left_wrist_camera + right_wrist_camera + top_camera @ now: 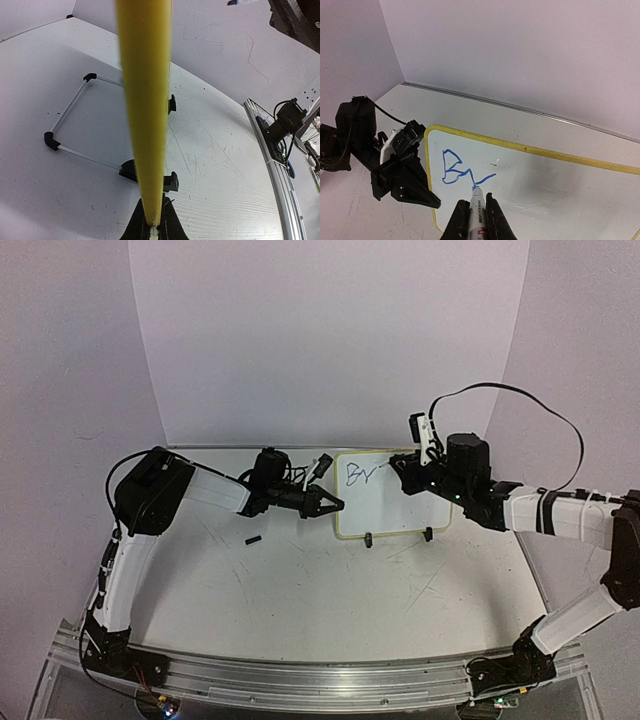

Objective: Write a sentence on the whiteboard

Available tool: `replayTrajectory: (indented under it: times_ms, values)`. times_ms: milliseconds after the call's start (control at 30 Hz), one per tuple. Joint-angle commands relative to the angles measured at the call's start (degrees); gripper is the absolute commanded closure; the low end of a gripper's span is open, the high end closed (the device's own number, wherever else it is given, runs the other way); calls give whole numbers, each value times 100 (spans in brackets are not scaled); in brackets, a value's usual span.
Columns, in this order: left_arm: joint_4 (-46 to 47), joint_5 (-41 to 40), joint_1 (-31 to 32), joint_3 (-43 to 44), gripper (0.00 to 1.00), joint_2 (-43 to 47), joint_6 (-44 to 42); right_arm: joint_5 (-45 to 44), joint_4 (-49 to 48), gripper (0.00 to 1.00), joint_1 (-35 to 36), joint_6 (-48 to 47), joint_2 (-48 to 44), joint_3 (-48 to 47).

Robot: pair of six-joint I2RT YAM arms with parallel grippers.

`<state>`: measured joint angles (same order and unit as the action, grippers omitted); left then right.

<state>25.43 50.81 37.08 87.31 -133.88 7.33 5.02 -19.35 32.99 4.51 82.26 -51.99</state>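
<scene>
While the sentence stands at only its first two letters, the entries read as follows.

Top external view
- whiteboard (pixel 400 512): on the table (pixel 300 590), between the two grippers, its clip feet (pixel 370 538) on the near long edge.
- left gripper (pixel 328 505): fingertips closed narrow on the board's left rim.
- right gripper (pixel 405 475): over the board's far half, with the blue lettering (pixel 360 475) just beside its fingertips. What it holds cannot be read from here.
- small black piece (pixel 254 538): loose on the table, to the left of the left fingers and apart from them. Possibly a pen cap, but too small to tell.

Left wrist view
- yellow rim (pixel 145 125): seen edge-on, running straight out from between the fingers (pixel 135 229), which pinch it tight. Black feet lie to both sides of it.

Right wrist view
- marker (pixel 476 212): clamped between both fingers (pixel 457 222). Its tip touches the board at the tail of the second letter. The lettering, "Br", sits just ahead of the fingertips and to their left.

Handling note (a judgement)
- Press lightly and evenly. Too much force risks skidding the board out of the left pinch, and too little risks a broken line.
- Lift the tip clear between letters.
- Work away from the left fingers along the free white area, keeping the row level with the far rim.
- Hold the left clamp firm throughout.
</scene>
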Motion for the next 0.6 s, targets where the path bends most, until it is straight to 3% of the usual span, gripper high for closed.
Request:
replayTrajectory:
  times_ms: [0,567]
  values:
    - [-706,-360,27,-7,100,-71,-338,270,-235,100,-218,274,134,-94]
    - [-741,-344,27,49,100,-100,-356,-200,-218,100,-349,264,468,-311]
